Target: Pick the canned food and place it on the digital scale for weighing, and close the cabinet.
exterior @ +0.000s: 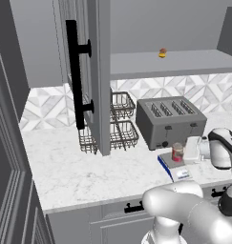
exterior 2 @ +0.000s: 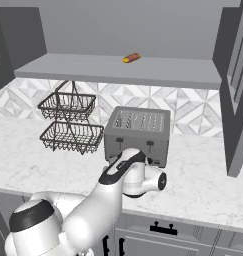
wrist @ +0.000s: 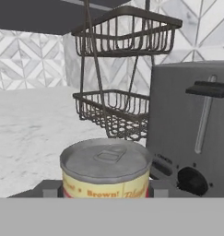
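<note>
On digital scale [exterior: 175, 169] near counter edge: canned food [exterior: 177, 152] upright, gripper [exterior: 190, 151] clamping it (toaster [exterior: 169, 121] close behind).

The arm [exterior 2: 88, 210] is built of smooth, rounded white shell segments with a glossy finish. Dark grey to black bands mark the joints, one a broad ring on the lower segment near the base, another a dark strip running along the upper link. The wrist housing [exterior: 221, 148] is white, bulbous, with a dark collar. No cables, screws or markings are discernible.
</note>
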Controlling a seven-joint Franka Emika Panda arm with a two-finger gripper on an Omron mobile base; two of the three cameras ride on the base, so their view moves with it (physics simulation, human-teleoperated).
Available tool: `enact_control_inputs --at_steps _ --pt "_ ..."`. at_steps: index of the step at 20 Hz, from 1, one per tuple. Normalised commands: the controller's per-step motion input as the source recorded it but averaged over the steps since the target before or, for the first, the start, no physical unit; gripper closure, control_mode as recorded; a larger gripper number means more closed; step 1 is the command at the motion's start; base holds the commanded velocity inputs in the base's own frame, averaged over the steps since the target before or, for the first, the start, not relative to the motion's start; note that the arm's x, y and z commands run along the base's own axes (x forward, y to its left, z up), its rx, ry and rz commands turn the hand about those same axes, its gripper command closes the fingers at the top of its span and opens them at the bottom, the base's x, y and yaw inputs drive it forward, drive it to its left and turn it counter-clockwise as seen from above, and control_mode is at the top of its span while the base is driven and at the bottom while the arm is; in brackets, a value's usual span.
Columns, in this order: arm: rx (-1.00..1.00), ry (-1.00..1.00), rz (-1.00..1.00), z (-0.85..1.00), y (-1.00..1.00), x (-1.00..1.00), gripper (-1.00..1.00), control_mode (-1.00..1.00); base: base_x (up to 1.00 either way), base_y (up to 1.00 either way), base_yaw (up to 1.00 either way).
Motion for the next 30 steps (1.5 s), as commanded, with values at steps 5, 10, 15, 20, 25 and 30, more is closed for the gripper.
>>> enact_control_inputs --at_steps 5,10,15,20,25,30 --pt "0.0 0.0 0.03 -0.26 0.08 0.29 1.0 -1.0 0.0 0.0 0.0" --pt "0.0 0.0 0.0 -0.15 0.02 -0.05 1.0 -1.0 0.0 0.0 0.0" --pt "0.0 0.0 0.0 -0.01 0.04 -0.18 1.0 -1.0 0.0 0.0 0.0" --pt "0.0 0.0 0.0 0.0 0.17 -0.05 1.0 -1.0 0.0 0.0 0.0" --pt "0.0 0.0 0.0 0.0 0.16 0.0 1.0 -1.0 0.0 0.0 0.0" --pt "0.0 0.0 0.0 -0.01 0.02 0.0 -1.0 -1.0 0.0 0.0 0.0"
